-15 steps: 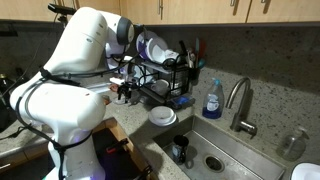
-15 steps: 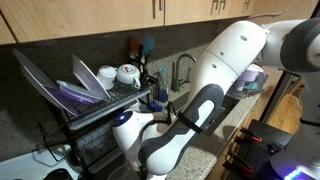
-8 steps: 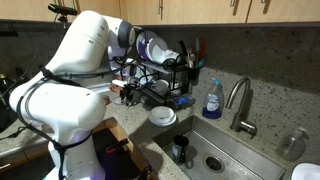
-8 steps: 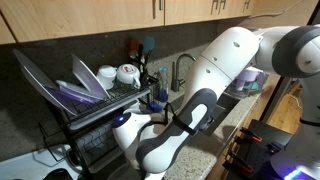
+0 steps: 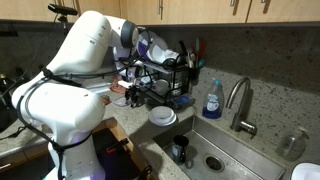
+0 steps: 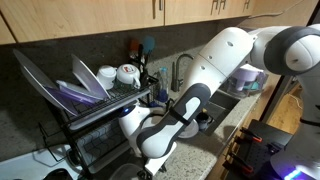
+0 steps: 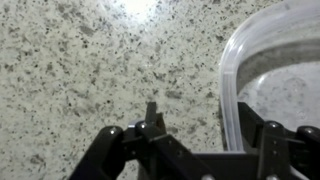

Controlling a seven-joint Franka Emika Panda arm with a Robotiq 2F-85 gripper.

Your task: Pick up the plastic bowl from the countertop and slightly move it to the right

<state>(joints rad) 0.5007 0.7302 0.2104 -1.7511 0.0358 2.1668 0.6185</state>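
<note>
Speckled grey-brown countertop [image 7: 90, 70], seen in an exterior view [image 5: 142, 122] running around the sink [image 5: 215, 150]. Plastic bowl [image 5: 162, 116] sits flat on the stone under the gripper, well left of the sink. In the wrist view its pale translucent rim [image 7: 230, 85] rests on bare speckle. Black dish rack [image 5: 160, 75] stands on the counter behind the bowl, left of the sink. Blue soap bottle [image 5: 212, 100] is upright on the strip behind the sink, beside the faucet [image 5: 238, 105].
</note>
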